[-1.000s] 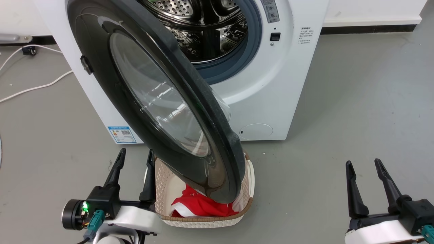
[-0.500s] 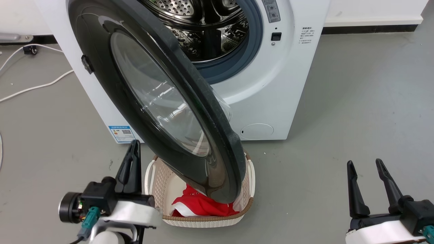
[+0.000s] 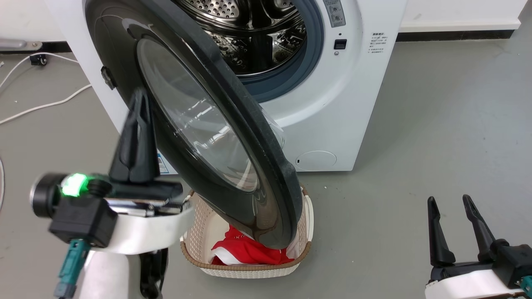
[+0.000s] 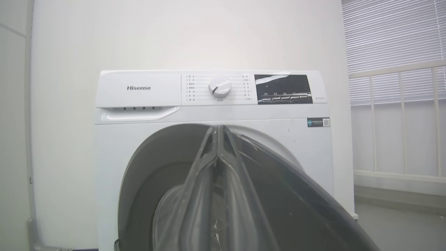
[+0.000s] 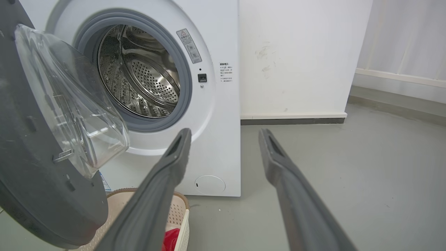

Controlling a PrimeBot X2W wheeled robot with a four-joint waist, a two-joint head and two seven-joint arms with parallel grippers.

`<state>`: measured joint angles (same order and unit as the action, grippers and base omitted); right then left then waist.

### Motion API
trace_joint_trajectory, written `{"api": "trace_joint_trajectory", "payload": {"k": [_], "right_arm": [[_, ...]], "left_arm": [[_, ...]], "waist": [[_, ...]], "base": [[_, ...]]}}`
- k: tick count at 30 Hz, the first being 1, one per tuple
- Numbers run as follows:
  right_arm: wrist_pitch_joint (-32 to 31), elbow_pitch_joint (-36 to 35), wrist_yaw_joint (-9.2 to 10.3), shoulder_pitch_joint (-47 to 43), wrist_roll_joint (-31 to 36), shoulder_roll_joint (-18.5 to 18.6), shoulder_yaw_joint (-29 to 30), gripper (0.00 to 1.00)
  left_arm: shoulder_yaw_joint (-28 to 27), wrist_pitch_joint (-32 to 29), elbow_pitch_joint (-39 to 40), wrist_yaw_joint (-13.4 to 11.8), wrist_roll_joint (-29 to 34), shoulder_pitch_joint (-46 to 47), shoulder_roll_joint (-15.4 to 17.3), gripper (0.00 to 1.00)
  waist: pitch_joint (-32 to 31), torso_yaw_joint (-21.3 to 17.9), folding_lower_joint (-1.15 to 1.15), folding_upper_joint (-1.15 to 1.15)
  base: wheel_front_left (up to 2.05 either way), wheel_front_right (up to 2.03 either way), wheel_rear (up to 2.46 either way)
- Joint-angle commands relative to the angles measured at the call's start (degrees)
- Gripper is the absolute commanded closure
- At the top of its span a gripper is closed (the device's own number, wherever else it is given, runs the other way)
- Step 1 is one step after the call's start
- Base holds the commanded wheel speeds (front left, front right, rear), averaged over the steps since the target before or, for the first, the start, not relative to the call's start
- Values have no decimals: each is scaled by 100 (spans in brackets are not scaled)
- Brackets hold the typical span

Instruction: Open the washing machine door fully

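Note:
The white washing machine [image 3: 332, 104] stands with its steel drum showing. The washing machine door [image 3: 199, 124], glossy black with a clear bulging window, hangs partly open and swings out over a basket. My left gripper [image 3: 140, 97] is raised in front of the door's outer face near its left rim, fingers pressed together and shut on nothing; whether it touches the door I cannot tell. In the left wrist view the shut left gripper [image 4: 217, 129] points at the door [image 4: 146, 195] and the machine's front [image 4: 139, 104]. My right gripper [image 3: 451, 203] rests open at the lower right. The right wrist view shows the door's inner side [image 5: 31, 167].
A cream woven basket [image 3: 245, 270] holding a red cloth [image 3: 245, 251] sits on the floor under the door's lower edge. White cables [image 3: 41, 106] trail over the grey floor at the left. A white wall runs behind the machine.
My left gripper went from open beside the basket to shut, and has risen up along the door's outer face. The right gripper and the door have barely moved.

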<state>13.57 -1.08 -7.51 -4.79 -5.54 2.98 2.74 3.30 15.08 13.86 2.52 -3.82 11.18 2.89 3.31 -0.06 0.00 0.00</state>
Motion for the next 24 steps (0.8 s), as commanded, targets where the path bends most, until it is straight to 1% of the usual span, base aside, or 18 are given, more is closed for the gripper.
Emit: {"api": "trace_joint_trajectory", "payload": {"k": [1,6,11,17,18,24], "right_arm": [[5,15,3,67,-57,-21,8,0],[3,32,3,87,-56,-21,6,0],[8,46,3,80,-86,-21,-6,0],[19,62,3,56,-119,-21,-5,0],[19,62,3,56,-119,-21,-5,0],[16,80,3,39,-147,-20,9,0]], "left_arm": [[34,11,219,5,43,201,-4,100],[206,11,793,26,101,689,-4,100],[567,11,1150,65,84,1040,-4,100],[1407,-17,1208,185,-59,1113,-3,100],[1407,-17,1208,185,-59,1113,-3,100],[2391,-282,1122,317,-189,830,-1,100]], "waist": [[3,5,0,0],[-3,-7,0,0],[-9,-54,0,0],[-6,-110,0,0],[-6,-110,0,0],[11,-131,0,0]], "base": [[0,0,0],[0,0,0],[0,0,0],[0,0,0],[0,0,0],[0,0,0]]}}
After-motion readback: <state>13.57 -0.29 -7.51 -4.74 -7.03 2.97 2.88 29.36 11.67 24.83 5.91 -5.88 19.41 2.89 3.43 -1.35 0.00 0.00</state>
